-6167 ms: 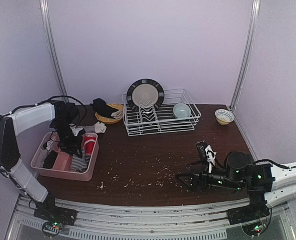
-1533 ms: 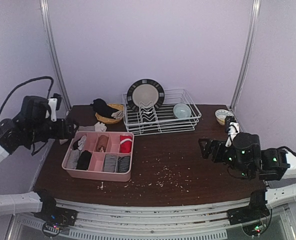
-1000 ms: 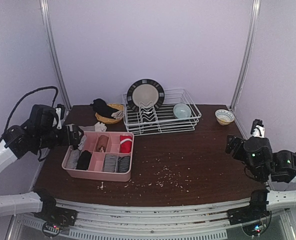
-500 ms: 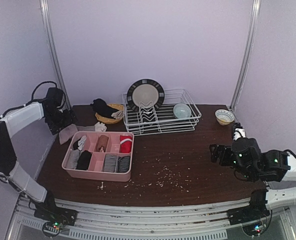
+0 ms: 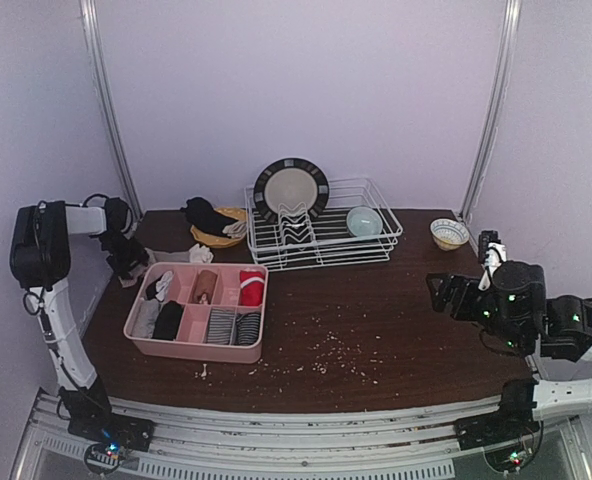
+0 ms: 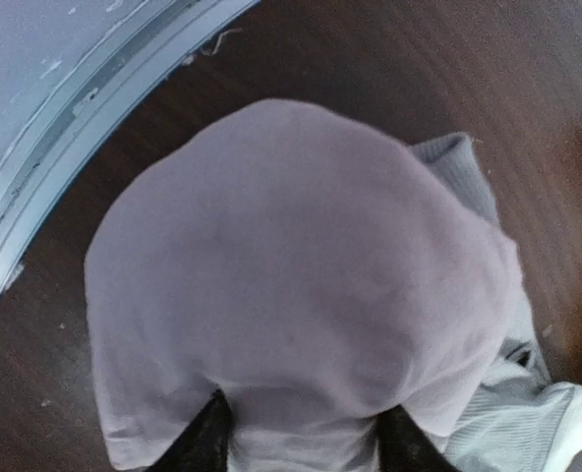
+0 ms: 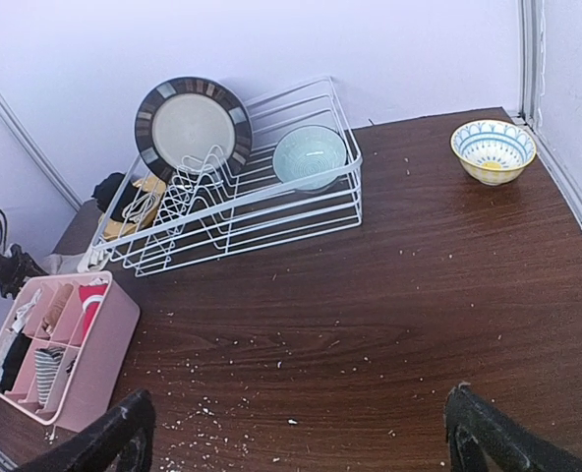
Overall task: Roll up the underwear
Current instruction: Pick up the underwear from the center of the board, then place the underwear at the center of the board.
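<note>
Left gripper (image 6: 296,444) first: from its own wrist camera only two dark fingers (image 6: 208,442) show at the bottom edge, partly drawn in. A fold of the pale mauve underwear (image 6: 291,265) is caught between them and their tips are buried in the cloth. The garment fills about half of that view, bunched into a rounded heap on the dark table (image 5: 376,300). A grey ribbed cloth (image 6: 465,169) pokes out from under its right side, and a metal rail (image 6: 65,128) runs across the upper left corner.

The overhead camera shows hardly any of this. From there the arm is a dark shape at the table's back left corner, just beyond the pink divided tray (image 5: 191,346), and it hides most of the garment.

Over on the right, the right gripper (image 7: 301,438) hangs above the wood with its fingers spread wide and nothing between them. Its camera looks across crumb-strewn wood to the white wire dish rack (image 7: 271,211), which holds a dark-rimmed plate (image 7: 193,123) and a teal bowl (image 7: 311,155). A small patterned bowl (image 7: 493,150) sits alone near the far right corner.
</note>
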Controlling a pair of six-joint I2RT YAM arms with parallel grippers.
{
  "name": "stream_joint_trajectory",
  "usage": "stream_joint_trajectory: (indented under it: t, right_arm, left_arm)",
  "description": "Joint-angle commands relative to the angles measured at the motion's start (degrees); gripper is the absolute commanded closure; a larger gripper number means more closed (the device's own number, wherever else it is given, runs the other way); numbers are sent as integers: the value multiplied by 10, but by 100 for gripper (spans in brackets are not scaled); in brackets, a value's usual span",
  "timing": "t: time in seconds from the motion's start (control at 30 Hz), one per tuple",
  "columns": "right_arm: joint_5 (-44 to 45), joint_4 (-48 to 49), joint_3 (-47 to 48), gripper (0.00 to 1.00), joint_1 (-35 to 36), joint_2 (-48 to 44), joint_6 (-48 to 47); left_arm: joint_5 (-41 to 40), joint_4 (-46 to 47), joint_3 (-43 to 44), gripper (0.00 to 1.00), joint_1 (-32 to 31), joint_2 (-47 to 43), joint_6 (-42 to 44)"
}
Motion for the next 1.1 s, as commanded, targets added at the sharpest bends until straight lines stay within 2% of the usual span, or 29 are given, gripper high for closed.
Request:
stream_joint_trajectory:
  t: [0.0,0.03,0.13,0.23,0.33,0.43,0.57,0.67,0.73,0.8,0.93,1.07]
  right_arm:
    - [8,-2,23,0,-3,-3,-26]
    - [11,-2,26,0,-3,-3,-31]
    - [16,0,31,0,-3,-1,-47]
    - [17,7,33,0,-3,-1,-63]
    - [14,12,37,0,-4,-2,-78]
    - [2,7,42,0,-4,0,-82]
    - [-26,-12,53,0,-4,3,-78]
    - [-44,-33,62,0,-4,9,-68]
    - [-51,-51,64,0,-4,13,-59]
    - [-55,-67,65,0,-4,13,-44]
    - [-55,-74,45,0,-3,-8,-23]
    - [-51,-77,24,0,-3,-23,-8]
  left_arm:
    - [26,34,29,84,0,18,5]
    - [28,39,27,100,0,12,8]
    - [14,48,13,100,-6,-49,19]
    - [-11,46,1,100,-31,-166,56]
    - [-29,40,4,100,-107,-304,106]
    - [-38,36,13,100,-213,-430,150]
    - [9,22,10,100,-362,-493,151]
    - [40,25,-13,100,-489,-473,140]
    - [34,39,-29,100,-589,-433,135]
    - [23,52,-30,100,-651,-373,141]
    - [29,73,9,100,-709,-234,143]
    - [34,58,96,100,-724,-87,155]
